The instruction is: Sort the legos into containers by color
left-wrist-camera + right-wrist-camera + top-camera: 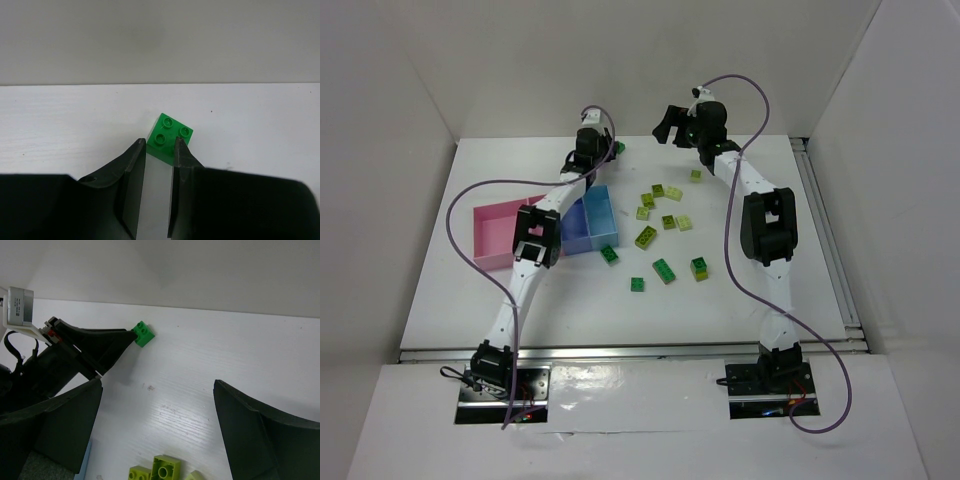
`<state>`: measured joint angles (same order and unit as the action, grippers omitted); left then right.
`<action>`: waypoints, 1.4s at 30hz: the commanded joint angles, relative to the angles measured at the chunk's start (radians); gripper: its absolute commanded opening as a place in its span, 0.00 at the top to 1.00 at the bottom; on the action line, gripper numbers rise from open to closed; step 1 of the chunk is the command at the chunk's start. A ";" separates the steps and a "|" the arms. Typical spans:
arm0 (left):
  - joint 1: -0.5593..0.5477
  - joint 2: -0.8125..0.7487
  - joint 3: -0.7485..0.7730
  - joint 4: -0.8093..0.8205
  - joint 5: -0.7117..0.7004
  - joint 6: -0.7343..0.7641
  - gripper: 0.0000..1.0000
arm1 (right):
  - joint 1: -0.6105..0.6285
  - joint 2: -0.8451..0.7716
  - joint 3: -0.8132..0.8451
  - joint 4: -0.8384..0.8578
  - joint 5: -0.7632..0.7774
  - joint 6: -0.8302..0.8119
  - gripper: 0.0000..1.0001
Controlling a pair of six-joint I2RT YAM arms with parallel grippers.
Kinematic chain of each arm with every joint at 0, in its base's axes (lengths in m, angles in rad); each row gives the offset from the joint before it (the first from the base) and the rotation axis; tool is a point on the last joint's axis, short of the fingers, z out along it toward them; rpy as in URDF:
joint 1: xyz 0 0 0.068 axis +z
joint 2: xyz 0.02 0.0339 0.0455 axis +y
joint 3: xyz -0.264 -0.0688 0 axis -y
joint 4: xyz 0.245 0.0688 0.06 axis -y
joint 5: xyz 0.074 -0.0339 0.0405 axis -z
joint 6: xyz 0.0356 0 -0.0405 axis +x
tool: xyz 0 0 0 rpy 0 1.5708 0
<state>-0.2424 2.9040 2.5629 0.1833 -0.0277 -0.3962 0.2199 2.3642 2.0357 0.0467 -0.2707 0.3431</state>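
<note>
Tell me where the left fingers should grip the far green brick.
Grip its two opposite side walls, from above. The brick lies studs up, turned cornerwise to the fingers, so probably open and turn them until they face flat walls.

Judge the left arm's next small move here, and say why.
Probably to open and re-place the fingers. The left gripper seems to be closing at a corner of the small green studded plastic brick, which lies well away from the joined pink and blue plastic bins.
</note>
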 commanded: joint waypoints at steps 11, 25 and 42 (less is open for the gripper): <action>0.006 -0.164 -0.113 -0.109 0.072 0.033 0.74 | 0.004 -0.037 0.040 0.032 -0.001 -0.001 0.01; 0.006 -0.359 -0.279 -0.195 0.215 -0.010 0.82 | 0.032 -0.145 -0.046 0.022 0.008 -0.010 0.01; 0.054 -0.596 -0.413 -0.240 0.215 -0.115 0.00 | 0.081 0.210 0.451 -0.354 -0.058 -0.055 0.01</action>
<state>-0.2256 2.3501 2.1502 -0.1051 0.1360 -0.4736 0.2665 2.5454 2.5210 -0.2520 -0.3035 0.3061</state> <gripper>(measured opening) 0.968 0.993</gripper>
